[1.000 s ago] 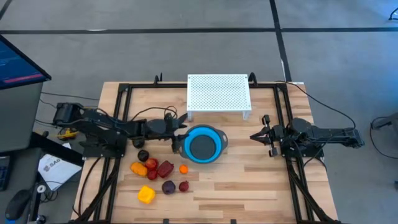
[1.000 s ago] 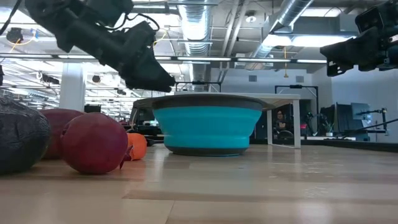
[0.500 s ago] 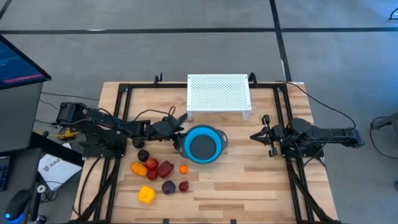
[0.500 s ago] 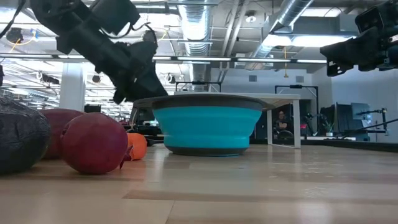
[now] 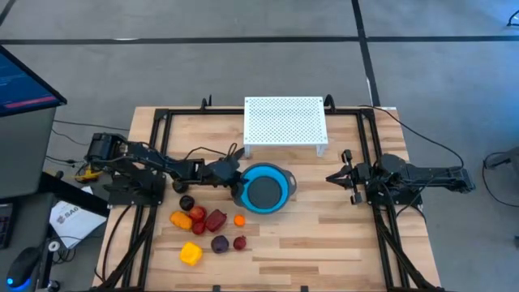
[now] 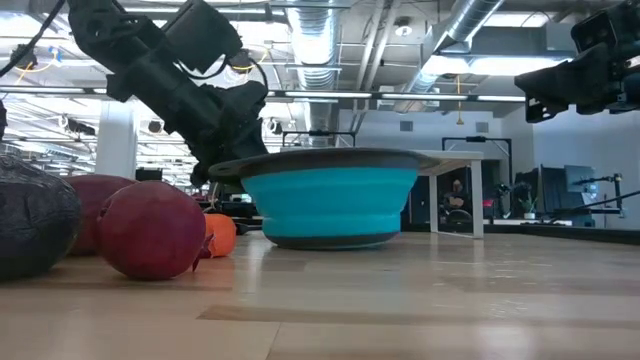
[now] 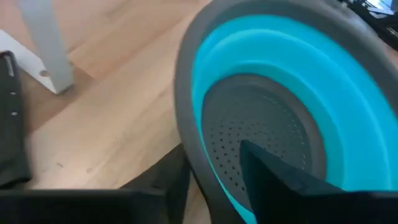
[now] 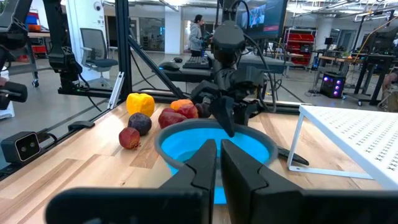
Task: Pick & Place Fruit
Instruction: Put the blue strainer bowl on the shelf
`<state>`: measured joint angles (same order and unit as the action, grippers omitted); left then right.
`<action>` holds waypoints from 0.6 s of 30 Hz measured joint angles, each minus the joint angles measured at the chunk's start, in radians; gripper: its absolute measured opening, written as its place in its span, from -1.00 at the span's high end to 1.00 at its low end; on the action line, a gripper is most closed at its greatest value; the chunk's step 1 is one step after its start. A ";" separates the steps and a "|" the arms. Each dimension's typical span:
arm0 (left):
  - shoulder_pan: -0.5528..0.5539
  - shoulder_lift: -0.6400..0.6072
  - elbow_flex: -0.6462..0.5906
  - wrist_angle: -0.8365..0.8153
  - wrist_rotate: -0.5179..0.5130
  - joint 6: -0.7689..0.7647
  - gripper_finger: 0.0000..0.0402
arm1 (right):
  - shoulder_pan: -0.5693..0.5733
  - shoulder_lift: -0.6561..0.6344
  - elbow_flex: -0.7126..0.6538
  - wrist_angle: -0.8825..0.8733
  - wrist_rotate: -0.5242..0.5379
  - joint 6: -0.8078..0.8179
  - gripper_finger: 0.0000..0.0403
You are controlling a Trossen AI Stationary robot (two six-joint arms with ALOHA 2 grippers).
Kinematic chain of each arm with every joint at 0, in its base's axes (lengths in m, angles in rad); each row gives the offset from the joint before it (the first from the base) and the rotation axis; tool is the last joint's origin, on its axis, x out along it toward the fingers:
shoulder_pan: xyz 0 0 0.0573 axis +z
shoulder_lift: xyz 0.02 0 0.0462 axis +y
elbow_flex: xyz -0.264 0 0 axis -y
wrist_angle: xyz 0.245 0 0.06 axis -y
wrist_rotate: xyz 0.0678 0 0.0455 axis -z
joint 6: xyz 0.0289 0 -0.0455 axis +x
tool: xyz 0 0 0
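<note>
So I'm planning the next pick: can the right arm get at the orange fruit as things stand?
Probably not easily. The right gripper waits right of the blue bowl, and the orange fruit lies past the bowl's left front, with the left gripper straddling the bowl's rim.

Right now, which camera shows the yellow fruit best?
The high view: the blocky yellow fruit lies unblocked near the table's front. The right wrist view shows it behind the other fruit. The low and left wrist views don't show it.

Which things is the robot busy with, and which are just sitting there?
For the job: the toy fruits, the blue bowl, and the left pincer straddling the bowl's rim.
Just there: the white rack and the waiting right pincer.
</note>
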<state>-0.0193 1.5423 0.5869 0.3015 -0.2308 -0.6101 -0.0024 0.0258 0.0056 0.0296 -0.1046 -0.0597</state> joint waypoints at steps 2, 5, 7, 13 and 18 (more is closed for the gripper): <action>0.000 0.000 0.001 0.002 0.001 0.000 0.54 | 0.000 0.000 0.000 0.000 0.000 0.000 0.92; 0.000 -0.019 0.001 0.007 0.002 0.022 0.76 | 0.000 0.000 0.000 0.000 0.000 0.000 0.92; -0.001 -0.036 0.002 0.008 0.011 0.032 0.88 | 0.000 0.000 0.000 0.000 0.000 0.000 0.92; 0.014 -0.111 0.000 -0.001 0.059 0.034 0.88 | 0.000 0.000 0.000 0.000 0.000 0.000 0.92; 0.052 -0.202 0.029 0.001 0.141 0.032 0.93 | 0.000 0.000 0.000 0.000 0.000 0.000 0.92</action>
<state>0.0331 1.3399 0.6159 0.3024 -0.0898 -0.5783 -0.0022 0.0261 0.0056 0.0299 -0.1045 -0.0597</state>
